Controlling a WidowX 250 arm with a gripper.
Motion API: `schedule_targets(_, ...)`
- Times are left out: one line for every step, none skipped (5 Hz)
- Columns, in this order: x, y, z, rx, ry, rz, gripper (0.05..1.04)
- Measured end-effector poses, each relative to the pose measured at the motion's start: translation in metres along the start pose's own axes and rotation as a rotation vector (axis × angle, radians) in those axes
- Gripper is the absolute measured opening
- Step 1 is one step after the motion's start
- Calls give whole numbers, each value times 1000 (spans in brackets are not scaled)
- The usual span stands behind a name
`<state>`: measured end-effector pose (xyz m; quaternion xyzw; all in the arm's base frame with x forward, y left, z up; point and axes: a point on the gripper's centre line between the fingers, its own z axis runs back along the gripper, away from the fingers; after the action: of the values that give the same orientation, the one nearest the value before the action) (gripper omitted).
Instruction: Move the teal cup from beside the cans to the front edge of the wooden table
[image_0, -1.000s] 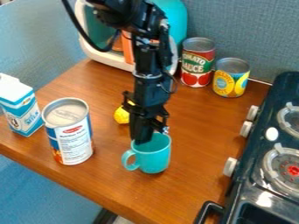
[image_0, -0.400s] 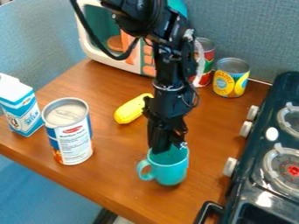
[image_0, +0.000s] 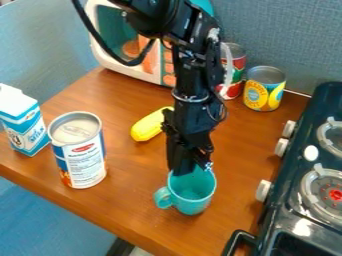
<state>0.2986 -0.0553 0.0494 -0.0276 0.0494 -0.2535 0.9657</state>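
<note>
The gripper (image_0: 189, 170) is opening to let go of the teal mug's rim, low and just right of the frame's centre.
The mug is upright with its mouth up, handle to the left; whether its base touches the wooden table (image_0: 133, 201) is hard to tell. A strip of wood separates it from the table's front edge, which slants from the left side to the bottom, and another from the black stove (image_0: 284, 207) at right. Wider wood lies between the mug and the tall can (image_0: 83, 162) at left, beside the milk carton (image_0: 25, 124). A yellow toy (image_0: 148, 127) lies near the gripper's upper left; two cans (image_0: 264, 91) stand at upper right.
</note>
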Motion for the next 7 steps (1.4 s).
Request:
schedule_targets(3, 1, 18, -22, -72, 7, 631)
schedule_targets(0, 17, 39, -54, -130, 71, 918)
schedule_targets(-8, 38, 63, -61, -169, 138, 1010)
schedule_targets(-26, 80, 86, -22, -186, 235, 1006)
schedule_targets(-38, 106, 94, 13, -170, 299, 1005)
schedule_targets(-53, 124, 104, 29, -158, 362, 1005)
schedule_targets(-73, 132, 105, 26, -96, 389, 1004)
